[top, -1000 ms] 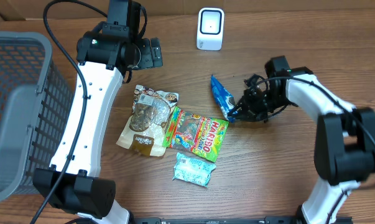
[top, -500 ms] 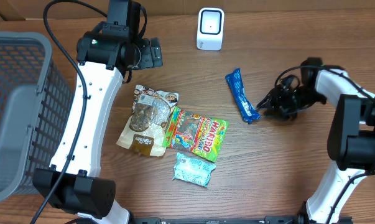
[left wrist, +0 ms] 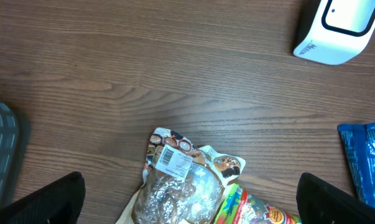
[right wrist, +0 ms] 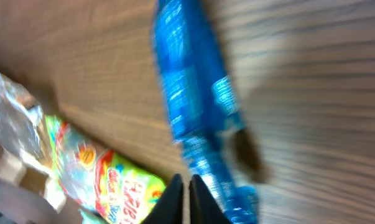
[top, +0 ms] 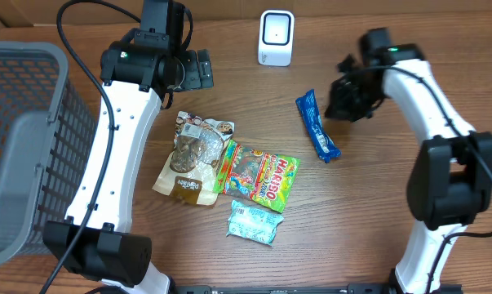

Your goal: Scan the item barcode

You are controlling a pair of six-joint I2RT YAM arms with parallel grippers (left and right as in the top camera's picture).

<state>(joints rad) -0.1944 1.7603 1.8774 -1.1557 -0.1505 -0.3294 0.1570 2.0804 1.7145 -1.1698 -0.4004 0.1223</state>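
A long blue packet (top: 316, 125) lies flat on the wooden table, below and to the right of the white barcode scanner (top: 276, 37). My right gripper (top: 335, 106) hovers just right of the packet's far end, shut with nothing in it. In the blurred right wrist view the blue packet (right wrist: 193, 106) runs under the closed right gripper (right wrist: 187, 186). My left gripper (top: 198, 69) hangs open at the back left, above a brown snack bag (top: 192, 155). The left wrist view shows the scanner (left wrist: 339, 31) at top right and the left gripper (left wrist: 190, 199) spread wide.
A green gummy bag (top: 258, 175) lies beside the brown bag, and a teal packet (top: 255, 222) sits nearer the front. A grey mesh basket (top: 25, 147) fills the left side. The left wrist view catches the basket's corner (left wrist: 0, 149).
The right gripper carried the blue packet a little to the right, let it go on the table, swung away right, then moved back beside its far end and shut. The left arm stayed still.
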